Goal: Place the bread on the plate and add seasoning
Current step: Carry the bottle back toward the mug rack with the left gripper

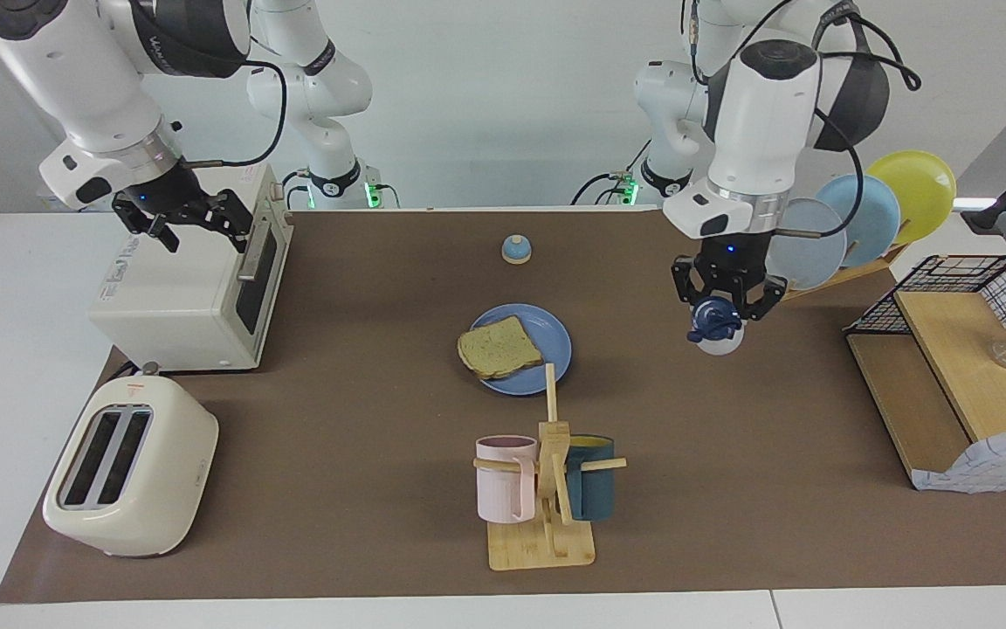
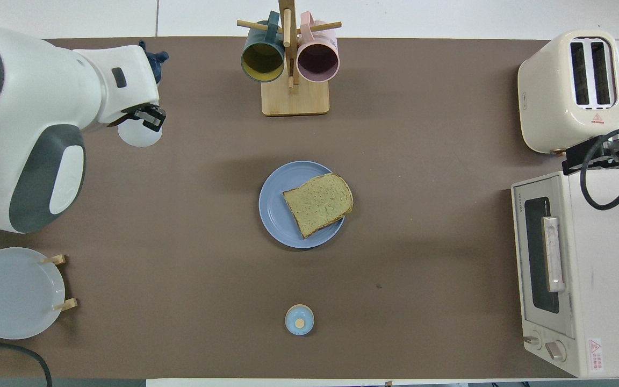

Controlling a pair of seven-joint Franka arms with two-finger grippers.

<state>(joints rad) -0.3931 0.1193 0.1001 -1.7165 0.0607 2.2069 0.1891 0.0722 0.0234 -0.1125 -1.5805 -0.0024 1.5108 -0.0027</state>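
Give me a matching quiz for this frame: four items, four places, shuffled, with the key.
Items:
1. bread
2. seasoning
3. bell
4. pink mug

Places:
A. on the mug stand
B. in the left gripper, in the air
C. on the plate
D. on the mat, nearer the robots than the plate

Pairs: 1-C, 2-B, 3-D, 4-A
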